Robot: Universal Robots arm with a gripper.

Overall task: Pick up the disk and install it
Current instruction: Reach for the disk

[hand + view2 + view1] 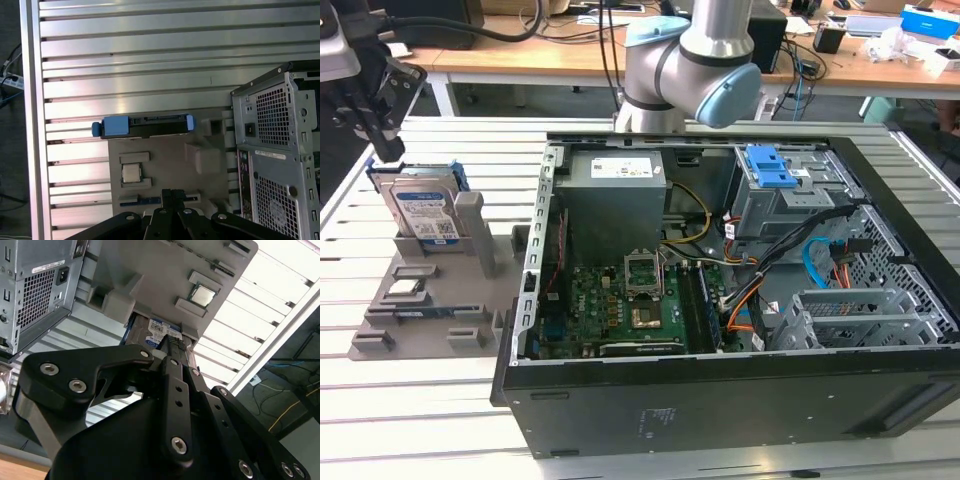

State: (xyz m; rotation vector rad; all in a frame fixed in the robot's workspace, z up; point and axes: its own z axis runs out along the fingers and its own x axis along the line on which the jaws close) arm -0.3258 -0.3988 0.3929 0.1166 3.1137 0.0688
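- Exterior view: the gripper (pixel 388 150) hangs at 10 o'clock of the frame, close above the top edge of the disk (pixel 420 205), toward the disk's 11 o'clock corner.
- Gripper state: in both wrist views the fingertips meet with nothing clamped between them, so the gripper (pixel 172 194) is closed and empty.
- Whether the fingertips touch the disk cannot be determined from the exterior view.
- Disk position: it stands upright on its edge in a slot at the rear of the grey holder (pixel 470 300). Its blue-and-white label faces the camera and its blue carrier frame shows along the edges.
- Holder position: it lies flat on the slatted metal counter (pixel 420 400), at 9 o'clock of the open computer case (pixel 720 410) and just beside it.
- Processor chip (pixel 405 290): it sits in a recess of the holder, at 6 o'clock of the disk and apart from it.
- First wrist view: the disk (pixel 145 126) is seen edge-on, with blue frame ends at both sides. The chip (pixel 131 173) lies between the disk and the gripper tips.
- Second wrist view: the gripper (pixel 172 342) points at the disk (pixel 157 330), whose label shows just past the fingertips.
- Computer case: it lies on its side with the panel off. The drive cage (pixel 760 215) with its blue latch sits at 1 o'clock inside, well apart from the disk.
- Robot arm (pixel 690 50): its base joint stands at 12 o'clock, behind the case.
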